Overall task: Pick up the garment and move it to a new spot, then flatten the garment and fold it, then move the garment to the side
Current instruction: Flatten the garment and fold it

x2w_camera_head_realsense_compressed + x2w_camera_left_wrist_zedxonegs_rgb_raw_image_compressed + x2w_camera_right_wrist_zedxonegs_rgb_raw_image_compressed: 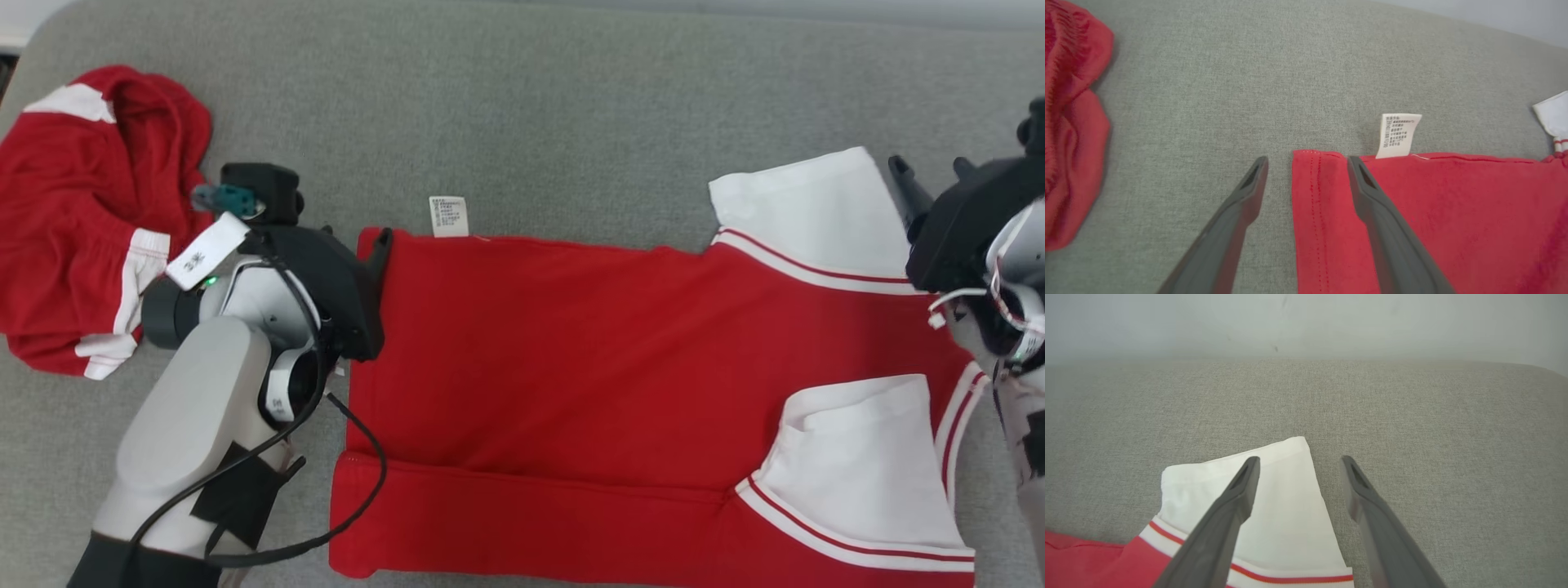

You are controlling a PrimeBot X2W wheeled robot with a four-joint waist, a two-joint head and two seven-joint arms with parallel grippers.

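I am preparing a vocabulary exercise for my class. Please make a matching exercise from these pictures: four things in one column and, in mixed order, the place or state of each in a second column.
Column 1
1. care label
2. crumpled garment
3. left gripper
4. right gripper

Column 2
A. open, above the white sleeve
B. bunched at the left end of the grey surface
C. open, one finger on either side of the flat shirt hem edge
D. white, at the flat shirt's far edge

Pairs: 1-D, 2-B, 3-C, 4-A
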